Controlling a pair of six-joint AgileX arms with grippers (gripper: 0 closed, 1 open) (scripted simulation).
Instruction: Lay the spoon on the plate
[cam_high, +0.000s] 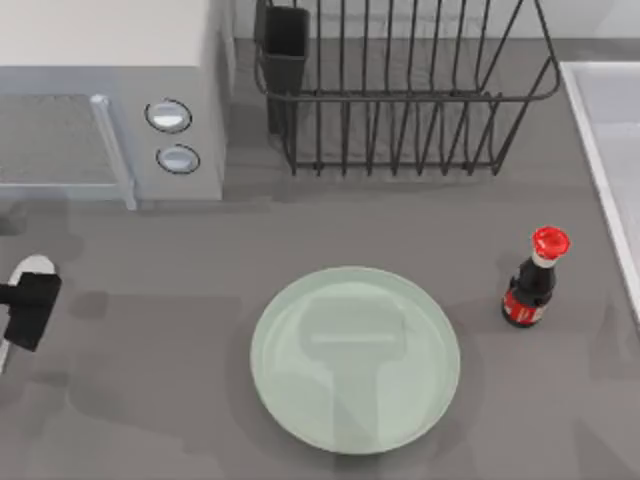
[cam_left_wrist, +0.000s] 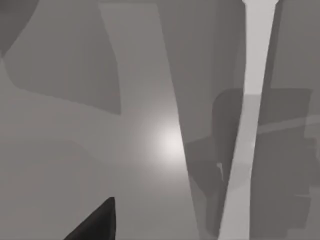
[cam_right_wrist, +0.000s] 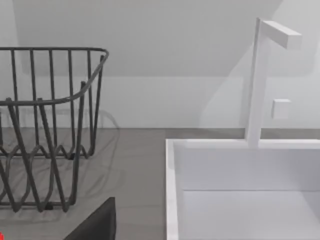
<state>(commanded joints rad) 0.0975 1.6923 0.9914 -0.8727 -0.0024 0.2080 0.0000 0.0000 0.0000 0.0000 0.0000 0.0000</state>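
The white spoon lies on the table at the far left edge, its bowl pointing to the back. My left gripper hovers right over its handle, open and holding nothing. In the left wrist view the pale handle runs across the grey tabletop, with one dark fingertip off to its side and apart from it. The pale-green plate sits at the front middle of the table, bare. A dark fingertip of my right gripper shows in the right wrist view, open and parked off at the right, near the sink.
A dark red-capped bottle stands to the right of the plate. A microwave is at the back left, a black wire dish rack at the back middle. A white sink with a tap is at the right edge.
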